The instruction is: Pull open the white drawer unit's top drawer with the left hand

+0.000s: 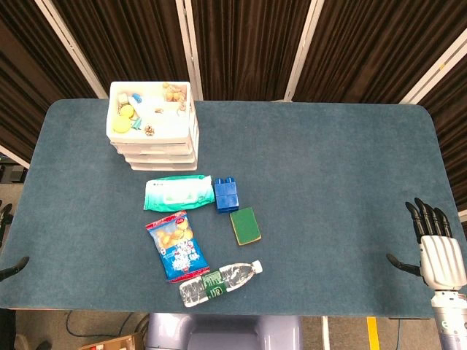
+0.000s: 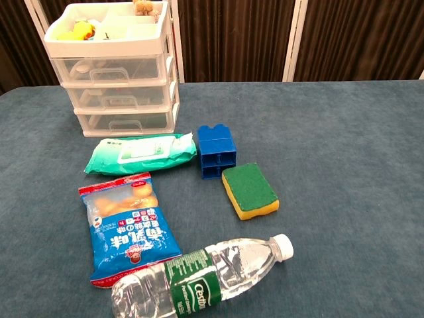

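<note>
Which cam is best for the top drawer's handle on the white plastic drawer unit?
Chest view: it faces the white plastic drawer unit front-on, so the top drawer's clear handle shows. Head view looks down on it, showing mostly the top tray; the drawer fronts appear only as thin stacked edges.

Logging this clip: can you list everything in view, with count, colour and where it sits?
table: one, blue-grey cloth top, fills both views
drawer unit: one, white with clear drawer fronts, far left of the table; all drawers look shut; small items sit in its open top tray
wet wipes pack: one, green and white, lying just in front of the drawer unit
toy brick: one, blue, right of the wipes pack
sponge: one, green top over yellow, near side of the brick
snack bag: one, blue and red, near side of the wipes pack
water bottle: one, clear with green label and white cap, lying on its side nearest the table edge
right hand: one, black fingers, white back, open at the table's right edge
left hand: only a dark tip at the head view's left edge, state unclear
</note>
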Robot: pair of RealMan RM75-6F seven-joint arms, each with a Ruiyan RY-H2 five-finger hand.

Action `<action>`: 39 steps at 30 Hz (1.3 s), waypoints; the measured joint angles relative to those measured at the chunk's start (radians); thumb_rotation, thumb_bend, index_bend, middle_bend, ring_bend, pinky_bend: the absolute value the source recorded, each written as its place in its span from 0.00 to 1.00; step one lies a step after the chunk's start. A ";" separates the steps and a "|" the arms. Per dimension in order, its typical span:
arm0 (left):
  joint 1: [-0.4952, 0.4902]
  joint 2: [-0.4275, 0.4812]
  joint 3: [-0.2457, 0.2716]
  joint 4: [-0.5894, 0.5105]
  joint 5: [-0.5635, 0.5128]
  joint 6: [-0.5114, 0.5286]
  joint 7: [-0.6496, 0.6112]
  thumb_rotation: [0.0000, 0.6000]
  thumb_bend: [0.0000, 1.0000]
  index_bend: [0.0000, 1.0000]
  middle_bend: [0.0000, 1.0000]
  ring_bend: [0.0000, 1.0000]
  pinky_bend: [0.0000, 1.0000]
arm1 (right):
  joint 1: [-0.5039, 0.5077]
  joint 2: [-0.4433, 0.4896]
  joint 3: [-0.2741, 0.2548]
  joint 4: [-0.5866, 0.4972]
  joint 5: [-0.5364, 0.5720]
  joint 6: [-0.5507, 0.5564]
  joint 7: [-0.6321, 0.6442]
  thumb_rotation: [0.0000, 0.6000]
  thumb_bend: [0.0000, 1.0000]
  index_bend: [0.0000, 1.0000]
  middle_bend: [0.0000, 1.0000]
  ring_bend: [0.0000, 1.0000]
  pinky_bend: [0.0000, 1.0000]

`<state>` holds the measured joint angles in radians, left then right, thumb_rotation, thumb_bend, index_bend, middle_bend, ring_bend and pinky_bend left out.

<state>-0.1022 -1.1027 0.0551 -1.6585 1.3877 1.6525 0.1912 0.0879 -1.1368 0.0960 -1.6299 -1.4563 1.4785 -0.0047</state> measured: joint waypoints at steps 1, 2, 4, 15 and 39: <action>0.000 0.000 -0.003 0.003 0.000 -0.007 -0.003 1.00 0.01 0.00 0.00 0.00 0.07 | 0.000 -0.001 0.001 -0.001 0.001 0.000 -0.002 1.00 0.08 0.00 0.00 0.00 0.00; 0.000 0.000 -0.007 0.005 0.001 -0.014 -0.005 1.00 0.01 0.00 0.00 0.00 0.07 | 0.001 -0.001 0.001 -0.002 0.001 -0.001 -0.004 1.00 0.08 0.00 0.00 0.00 0.00; 0.001 0.001 -0.014 0.009 0.001 -0.026 -0.013 1.00 0.01 0.00 0.00 0.00 0.07 | 0.001 -0.002 0.001 -0.002 0.000 -0.001 -0.008 1.00 0.08 0.00 0.00 0.00 0.00; 0.010 0.004 -0.030 0.007 0.030 -0.052 -0.021 1.00 0.02 0.00 0.00 0.00 0.07 | 0.001 -0.003 0.001 0.000 0.003 -0.006 0.000 1.00 0.08 0.00 0.00 0.00 0.00; -0.133 -0.059 -0.193 -0.136 -0.109 -0.273 0.004 1.00 0.74 0.10 0.93 0.88 0.90 | -0.007 0.016 -0.012 -0.013 -0.024 0.000 0.053 1.00 0.08 0.00 0.00 0.00 0.00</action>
<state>-0.2353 -1.1615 -0.1381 -1.7943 1.2786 1.3793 0.1950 0.0811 -1.1212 0.0837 -1.6431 -1.4802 1.4782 0.0479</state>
